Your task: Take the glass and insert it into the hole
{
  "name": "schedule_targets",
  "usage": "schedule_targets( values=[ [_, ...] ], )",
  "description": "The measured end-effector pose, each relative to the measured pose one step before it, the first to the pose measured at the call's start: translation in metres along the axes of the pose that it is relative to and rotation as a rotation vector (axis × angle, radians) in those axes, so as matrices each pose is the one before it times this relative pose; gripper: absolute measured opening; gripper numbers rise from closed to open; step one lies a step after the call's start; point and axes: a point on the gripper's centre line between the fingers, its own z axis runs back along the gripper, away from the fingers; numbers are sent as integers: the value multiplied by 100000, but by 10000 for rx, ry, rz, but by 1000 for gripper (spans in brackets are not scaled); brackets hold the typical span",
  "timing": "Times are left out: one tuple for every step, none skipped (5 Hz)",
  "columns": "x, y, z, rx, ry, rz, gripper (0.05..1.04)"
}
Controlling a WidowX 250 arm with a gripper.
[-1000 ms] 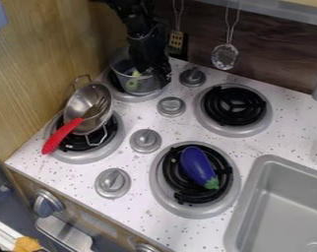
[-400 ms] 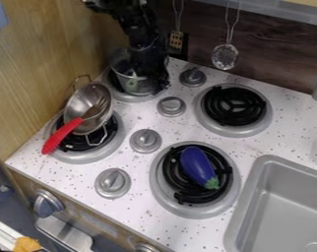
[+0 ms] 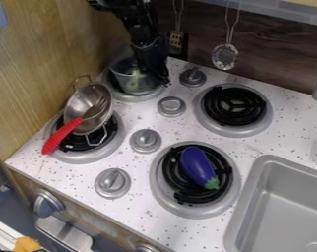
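Basically, glass point(image 3: 127, 83) = see-thru, rounded & greyish, upright on burner point(image 3: 130, 99).

The gray sink point(image 3: 279, 211) sits in a white counter point(image 3: 138, 211) with lots of tiny dark dots. Behind the sink is a dark brown wood wall point(image 3: 279, 54) with streaks going across it. High up on that wall, farther back than the sink, runs a light gray strip point(image 3: 273, 9). Across the counter, well to the left of the sink, stands a tan wood wall point(image 3: 29, 83). Light makes the counter beside the sink look bright.
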Motion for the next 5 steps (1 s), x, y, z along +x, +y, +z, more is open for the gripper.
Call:
schedule_targets(
  values=[
    [-199, -621, -80, -37, 86, -442, 89],
    [277, -1442, 176, -342, -58, -727, 89],
    [448, -2080, 117, -193, 86, -452, 89],
    [110, -1303, 59, -91, 27, -246, 89],
    [29, -1501, 348, 56, -156, -178, 83]
  ],
)
